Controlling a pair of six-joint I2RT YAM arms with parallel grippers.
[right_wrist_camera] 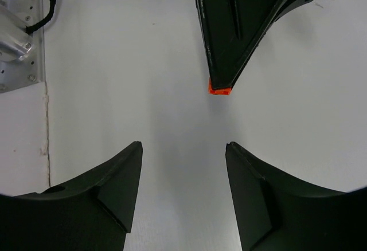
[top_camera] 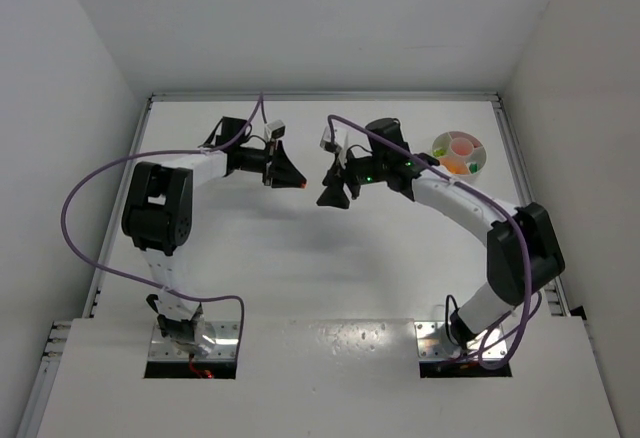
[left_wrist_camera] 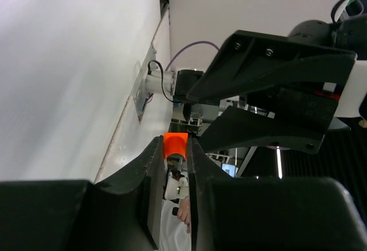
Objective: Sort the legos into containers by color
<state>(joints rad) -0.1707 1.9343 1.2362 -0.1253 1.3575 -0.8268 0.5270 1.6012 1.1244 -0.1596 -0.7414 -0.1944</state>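
Pinching an orange lego [left_wrist_camera: 175, 144] at its tips, the left gripper [top_camera: 297, 182] faces the wide-spread right gripper [right_wrist_camera: 183, 148], whose wrist [top_camera: 395, 166] lies between that lego and the white dish [top_camera: 486, 161].

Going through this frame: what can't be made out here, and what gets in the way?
1. Top view: what lies in the dish is too small to count or match to sections. Neither wrist view shows the dish.
2. Right wrist view: the left gripper covers most of the orange brick, so its shape is unclear.
3. Right wrist view: the right gripper is cut off by the bottom edge.
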